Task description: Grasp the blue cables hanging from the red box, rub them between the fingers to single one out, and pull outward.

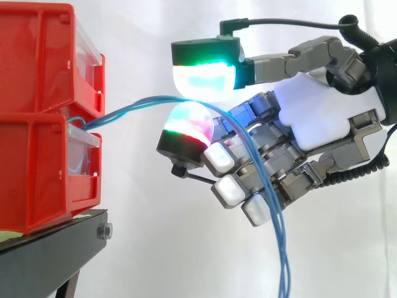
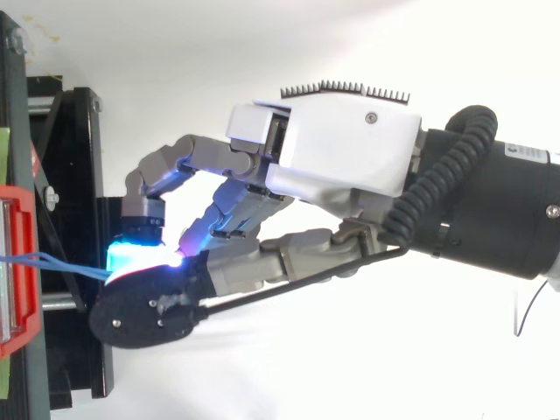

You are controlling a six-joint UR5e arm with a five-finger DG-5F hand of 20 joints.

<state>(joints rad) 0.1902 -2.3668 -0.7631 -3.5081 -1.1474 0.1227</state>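
Blue cables [image 1: 118, 109]: they leave the front of the lower red box [image 1: 37, 174] at left and climb gently rightward to the hand. From there they drape over its curled fingers and hang down out of the bottom of the side view.
Hand [image 1: 310, 118]: it reaches in from the right, about level with the seam between the two stacked bins. Two glowing fingertips [image 1: 205, 77], green-white above and red-magenta below, are closed on the cable bundle. The other fingers curl beneath, their pads white.
Grip: a pinch, not a fist. From above, the two pads meet near the box front, with the cables entering between them.
Key relation: the box lies ahead of the hand, and the held stretch runs left to right between them, nearly straight.
Strands: more than one appears to be in the pinch; the number cannot be told.
Step, as judged: rubbing to single one out, with the pull not yet made.
Next move, as judged: draw rightward along that line, away from the box.
Setting: a black stand [image 1: 56, 248] sits under the bins.
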